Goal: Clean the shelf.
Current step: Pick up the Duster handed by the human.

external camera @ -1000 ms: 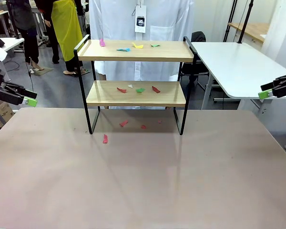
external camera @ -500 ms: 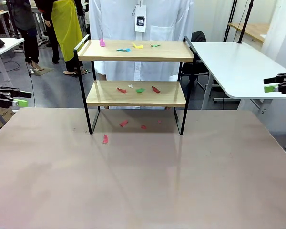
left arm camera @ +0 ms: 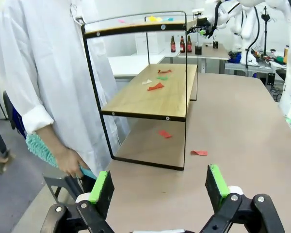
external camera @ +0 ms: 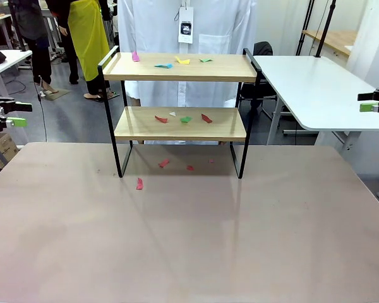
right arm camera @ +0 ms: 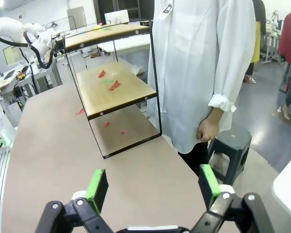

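The shelf point(external camera: 234, 67) stands at the table's far middle, a two-tier rack of light wood boards in a black frame. Small coloured paper scraps point(external camera: 163, 65) lie on its top board, more scraps point(external camera: 206, 117) on the lower board, and a few red scraps point(external camera: 139, 184) on the table under and in front of it. My left gripper point(external camera: 19, 114) hangs open off the table's left edge, holding nothing. My right gripper point(external camera: 368, 101) hangs open off the right edge. The left gripper point(left arm camera: 157, 182) sees the shelf point(left arm camera: 150, 99) end-on; the right gripper point(right arm camera: 153, 187) sees the shelf point(right arm camera: 116, 90) from the other end.
A person in a white coat point(external camera: 189, 38) stands right behind the shelf, holding a teal duster point(left arm camera: 41, 150) low in one hand; the other hand point(right arm camera: 206, 128) hangs down. A dark stool point(right arm camera: 230, 145) sits beside the person. A white table point(external camera: 309, 88) stands at the far right.
Both grippers have drawn outward and upward, away from the table's sides. The shelf and the scraps have not moved.
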